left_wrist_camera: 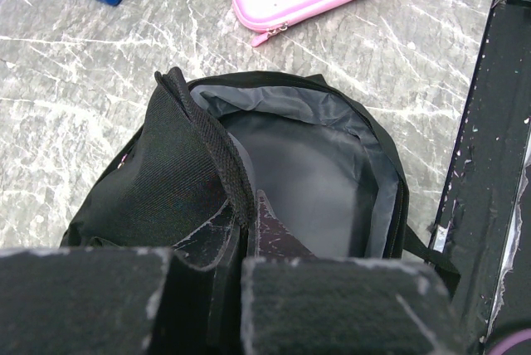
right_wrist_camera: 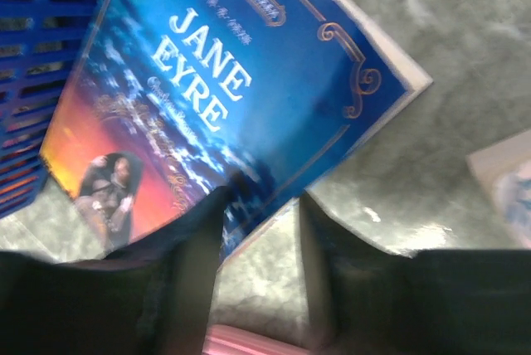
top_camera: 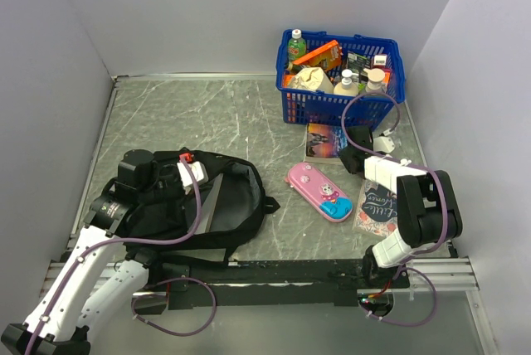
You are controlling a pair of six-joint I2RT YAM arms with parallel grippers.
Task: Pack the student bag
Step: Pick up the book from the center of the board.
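The student bag [top_camera: 191,201], black with a grey lining [left_wrist_camera: 315,164], lies open at the near left of the table. My left gripper [top_camera: 189,171] is shut on the bag's upper rim [left_wrist_camera: 207,135] and holds the mouth open. A blue "Jane Eyre" book [top_camera: 323,139] lies in front of the basket. My right gripper [top_camera: 355,141] is at the book's near edge [right_wrist_camera: 274,206]. Its jaws stand apart, one finger [right_wrist_camera: 187,239] over the cover and the other [right_wrist_camera: 332,230] over the table beside the edge.
A blue plastic basket [top_camera: 340,106] of groceries stands at the back right. A pink pencil case [top_camera: 319,192] lies between the bag and the right arm. A dark lettered book [top_camera: 375,206] lies by the right arm. Grey walls close in on three sides.
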